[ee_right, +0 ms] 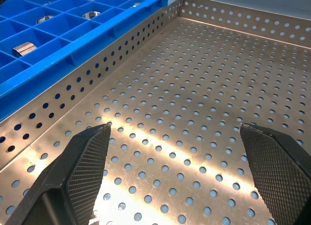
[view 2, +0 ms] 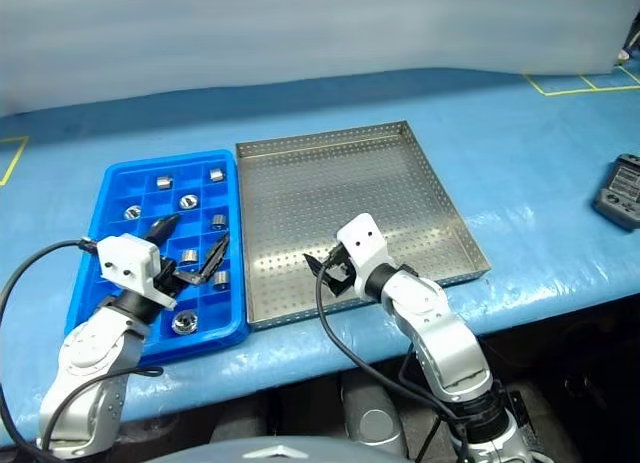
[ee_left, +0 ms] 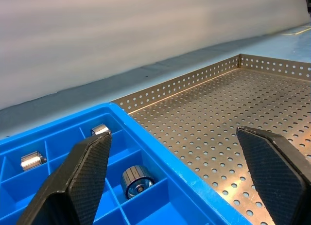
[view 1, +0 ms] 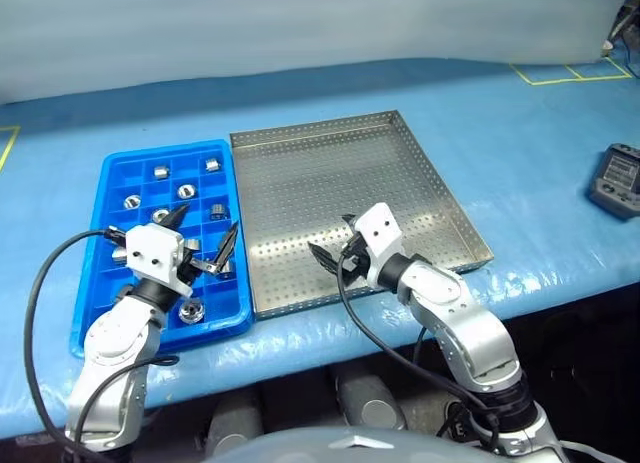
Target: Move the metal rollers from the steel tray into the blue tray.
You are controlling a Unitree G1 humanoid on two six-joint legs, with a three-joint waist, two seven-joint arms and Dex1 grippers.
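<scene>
Metal rollers [view 2: 189, 256] all sit in blue tray [view 2: 110, 198] compartments; steel tray [view 2: 400, 213] floor looks bare. L gripper [view 2: 192, 251] hovers over blue tray, R gripper [view 1: 334, 251] over steel tray's near edge, both w/ fingers wide apart, holding 0. Transfer looks done; next probably just retract arms.

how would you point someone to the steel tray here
On the blue-covered table, look just right of the blue tray whose compartments hold the metal rollers. The steel tray is the large square silvery one beside it, set apart by its perforated floor, low rim, and no rollers in it.
</scene>
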